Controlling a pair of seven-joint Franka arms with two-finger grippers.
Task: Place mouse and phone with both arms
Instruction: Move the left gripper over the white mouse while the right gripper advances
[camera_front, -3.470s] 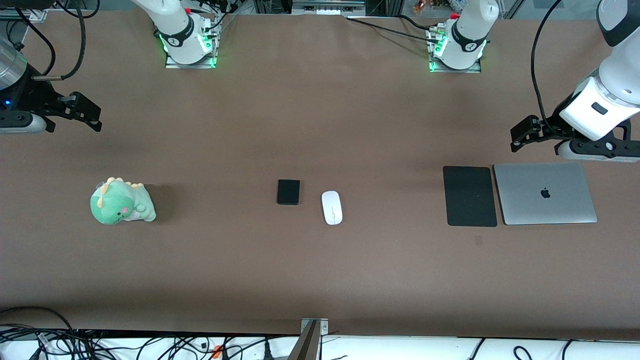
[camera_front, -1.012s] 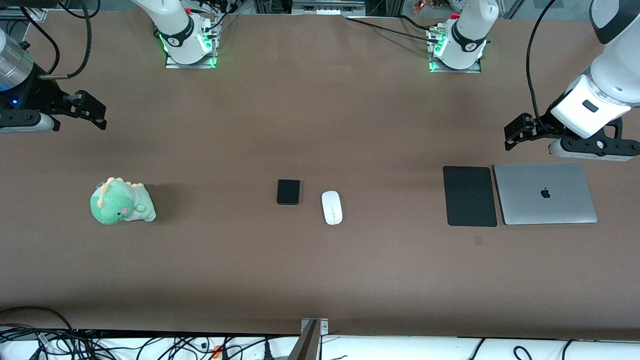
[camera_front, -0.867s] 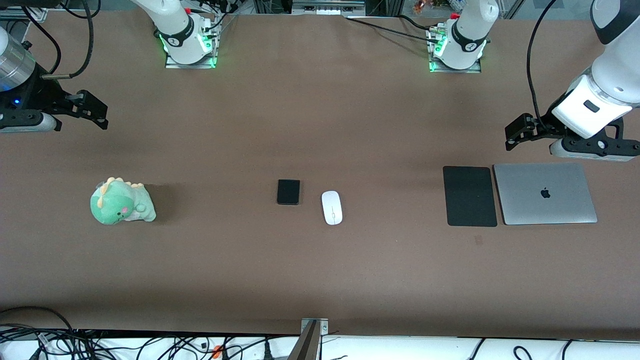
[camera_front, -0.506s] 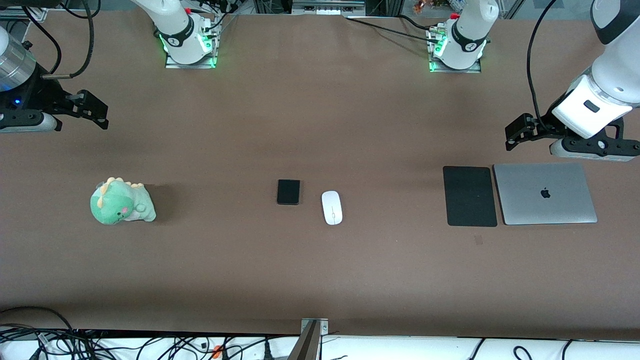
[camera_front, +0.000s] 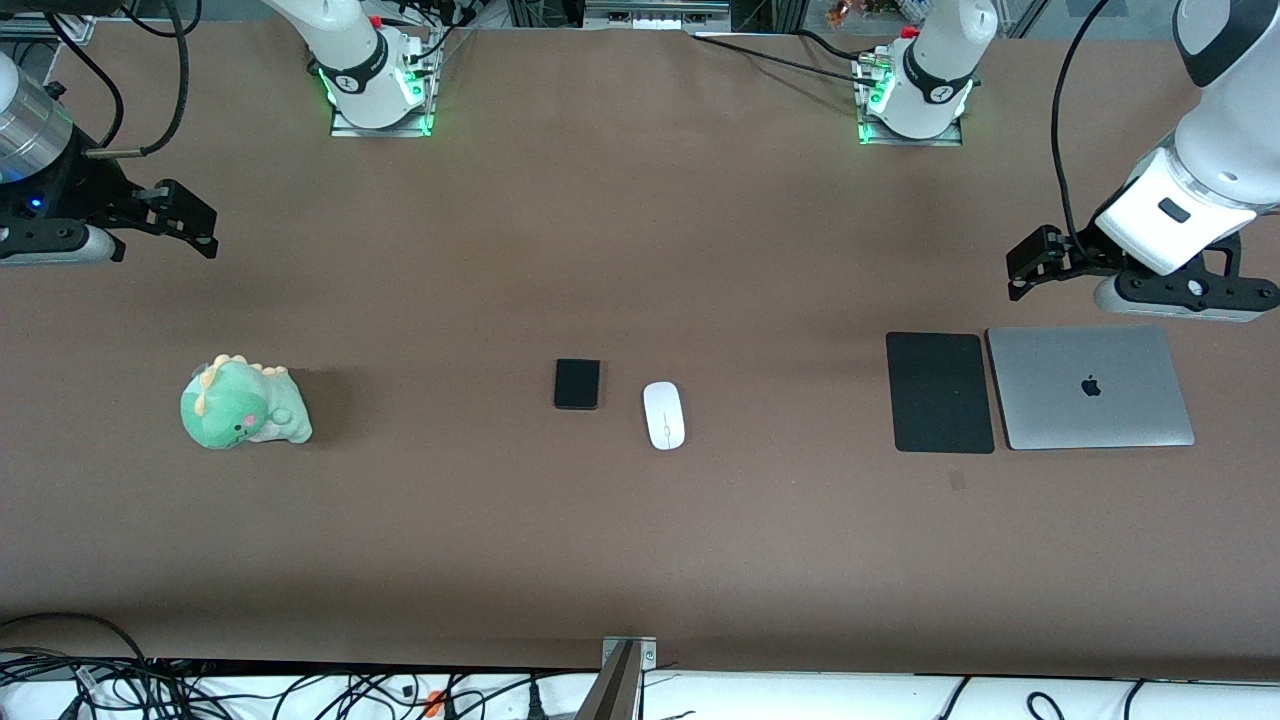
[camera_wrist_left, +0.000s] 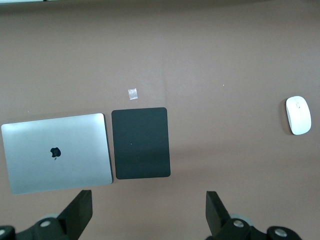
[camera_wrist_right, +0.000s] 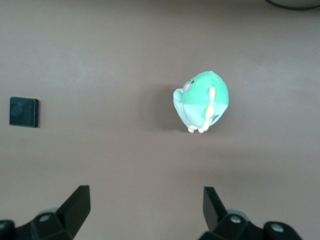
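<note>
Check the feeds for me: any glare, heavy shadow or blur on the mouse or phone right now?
Front view: even light, the mouse and the phone sharp with only faint shadows; the plush dinosaur casts a darker one. Left wrist view: mouse crisp, soft sheen on the laptop. Right wrist view: phone clear at the edge, no blur.

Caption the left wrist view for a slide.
Open left tool over bare table beside mouse pad and laptop; mouse lies apart.
</note>
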